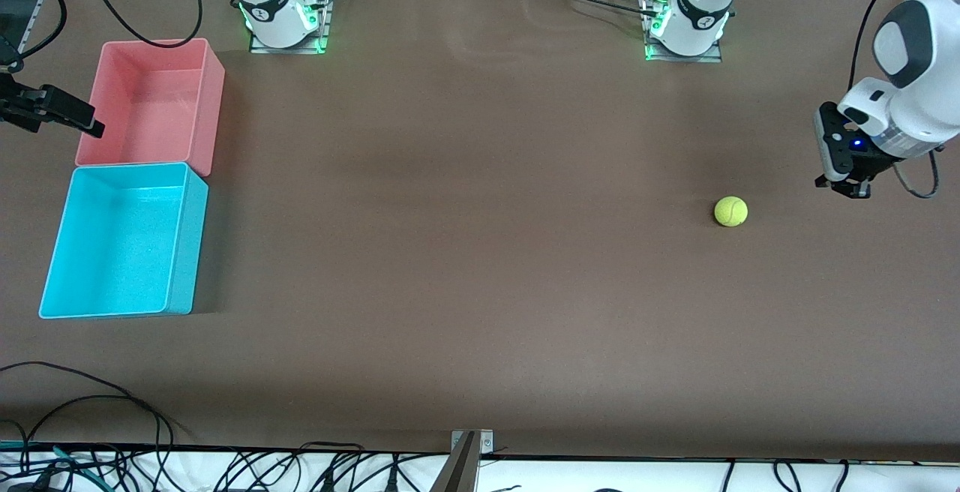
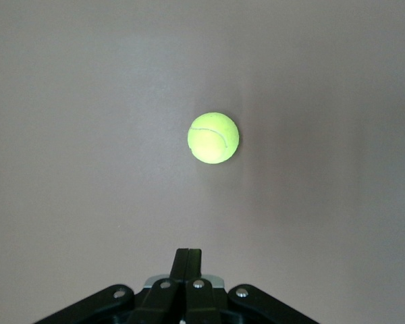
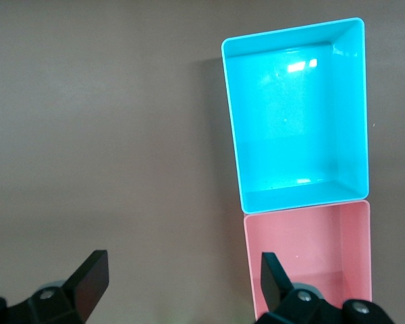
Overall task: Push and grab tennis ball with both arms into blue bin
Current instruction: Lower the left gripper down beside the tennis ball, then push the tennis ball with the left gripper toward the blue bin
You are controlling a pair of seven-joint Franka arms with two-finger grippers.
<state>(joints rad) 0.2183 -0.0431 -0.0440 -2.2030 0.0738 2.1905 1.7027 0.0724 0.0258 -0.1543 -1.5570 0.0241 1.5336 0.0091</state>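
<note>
I count two bins, one ball and my two grippers. Starting at the right arm's end of the table, my right gripper [image 1: 88, 126] hangs over the table edge just beside the pink bin [image 1: 212, 94], its two black fingers [image 3: 91, 275] spread wide with nothing between them. The pink bin is a smooth plastic rectangle with rounded corners, and nothing lies in it. Touching it, nearer the front camera, is the blue bin [image 1: 187, 244], the same shape and size in light cyan plastic with glossy walls, holding nothing. A broad stretch of flat brown table [image 1: 465, 252] follows. Toward the left arm's end lies the single tennis ball [image 1: 730, 211], small, round, fuzzy yellow-green with a thin curved seam, well apart from both bins and resting on the table. My left gripper [image 1: 851, 188] hovers over the table near the ball, apart from it, its fingers [image 2: 187, 266] pressed together on nothing
</note>
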